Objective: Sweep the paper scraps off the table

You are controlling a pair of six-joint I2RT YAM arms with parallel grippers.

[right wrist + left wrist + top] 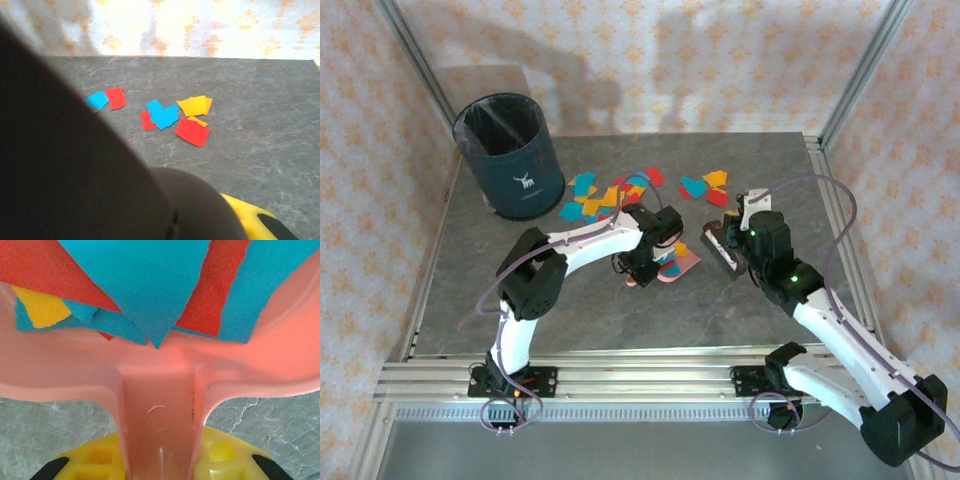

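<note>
My left gripper is shut on the handle of a pink dustpan, which rests on the table at its middle. In the left wrist view the dustpan holds several teal, red and yellow paper scraps, and my yellow fingers flank its handle. My right gripper is shut on a dark brush just right of the dustpan. Loose paper scraps lie behind the dustpan, with a second cluster to their right. In the right wrist view the brush handle hides the lower left, and scraps lie beyond it.
A dark round bin stands at the table's back left corner. Silver rails edge the table, and peach patterned walls close in the back and sides.
</note>
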